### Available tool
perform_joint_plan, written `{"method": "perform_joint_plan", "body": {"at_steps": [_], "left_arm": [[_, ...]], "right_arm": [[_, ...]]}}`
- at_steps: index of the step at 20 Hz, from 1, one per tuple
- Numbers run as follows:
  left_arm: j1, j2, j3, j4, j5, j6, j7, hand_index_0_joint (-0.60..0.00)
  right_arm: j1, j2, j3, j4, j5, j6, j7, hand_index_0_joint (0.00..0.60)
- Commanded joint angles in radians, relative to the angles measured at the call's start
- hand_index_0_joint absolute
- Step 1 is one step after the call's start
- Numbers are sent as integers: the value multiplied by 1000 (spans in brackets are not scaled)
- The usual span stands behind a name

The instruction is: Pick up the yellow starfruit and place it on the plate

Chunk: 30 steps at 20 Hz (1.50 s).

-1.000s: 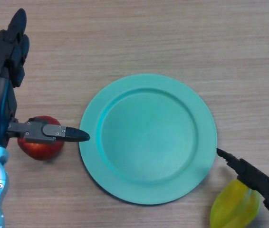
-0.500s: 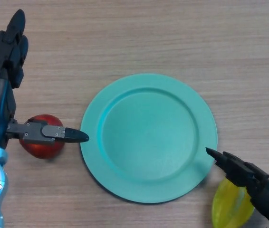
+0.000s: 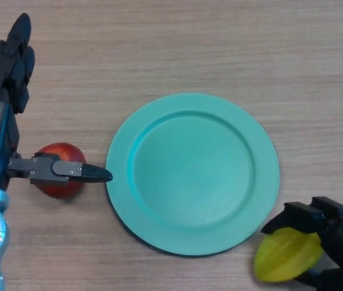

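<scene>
The right hand [image 3: 332,233] has its fingers [image 3: 297,217] curled over the top of the yellow starfruit [image 3: 283,256], with another dark part of the hand showing under the fruit's lower right edge, so the fruit sits pinched within the grasp at the bottom right corner of the head view. The starfruit lies tilted, its pale ridges running lengthwise, just beside the lower right rim of the teal plate [image 3: 141,209] and not on it; whether it touches the bench [image 3: 220,42] or is lifted clear of it cannot be told. The plate lies flat in the middle of the wooden bench and carries nothing. On the other side, the left hand [image 3: 5,91] comes in along the left edge with its fingers straight and pressed together, pointing away from the robot toward the top left corner, while its thumb [image 3: 68,171] stretches sideways toward the plate. That thumb passes in front of a red apple [image 3: 56,185], which rests on the bench near the plate's left rim, with the thumb's tip just overlapping that rim in the view.
</scene>
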<state>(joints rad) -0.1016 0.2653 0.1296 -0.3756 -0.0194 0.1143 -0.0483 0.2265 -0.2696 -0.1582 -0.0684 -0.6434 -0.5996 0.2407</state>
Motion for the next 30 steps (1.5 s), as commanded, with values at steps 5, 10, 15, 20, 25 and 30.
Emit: {"method": "perform_joint_plan", "body": {"at_steps": [5,10,15,20,25,30], "left_arm": [[-19,39,76,-67,-19,-145,39,0],[-28,41,76,-72,-18,-142,43,0],[-38,43,70,-74,-22,-141,41,0],[-29,39,72,-83,-27,-148,41,0],[-7,37,77,-120,-8,-120,23,0],[10,34,97,-161,-35,-108,32,0]], "right_arm": [[-51,-45,-96,-113,23,-120,-40,600],[-146,-60,-77,-187,-14,-113,-44,600],[-309,-104,26,-109,-274,-134,-246,600],[-391,-17,175,-49,-34,-22,-122,600],[-429,76,340,-72,367,299,-34,600],[-474,79,388,43,407,358,-102,600]]}}
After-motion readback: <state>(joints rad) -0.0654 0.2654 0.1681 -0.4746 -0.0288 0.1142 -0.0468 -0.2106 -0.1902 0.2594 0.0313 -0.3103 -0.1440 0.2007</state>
